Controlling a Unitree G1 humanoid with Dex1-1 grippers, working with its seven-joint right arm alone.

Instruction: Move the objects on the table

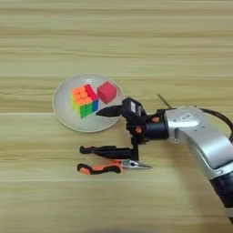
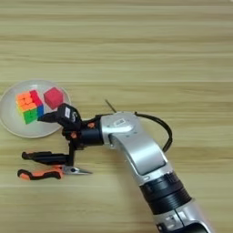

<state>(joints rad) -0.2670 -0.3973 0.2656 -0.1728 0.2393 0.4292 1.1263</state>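
On the light wooden surface (image 1: 182,45), left of centre, sits a round grey plate (image 1: 63,111) carrying two things: a multicoloured puzzle cube (image 1: 83,100) and, just beside it on the right, a small red cube (image 1: 107,92). Below the plate lie the needle-nose pliers (image 1: 107,167), their orange-and-black handles pointing left and the metal nose pointing right.

From the right comes the silver forearm (image 2: 136,145), ending in the tool (image 1: 102,130) with its two black fingers spread wide apart. One finger (image 1: 109,111) reaches over the plate's lower right rim, just below the red cube; the other (image 1: 104,151) stretches leftward directly above the pliers' upper handle, though whether it touches it cannot be judged. Nothing is visibly clamped between them.

Behind the wrist, a thin dark shaft (image 1: 164,101) of the screwdriver pokes out diagonally on the wood; its handle is hidden by the arm.
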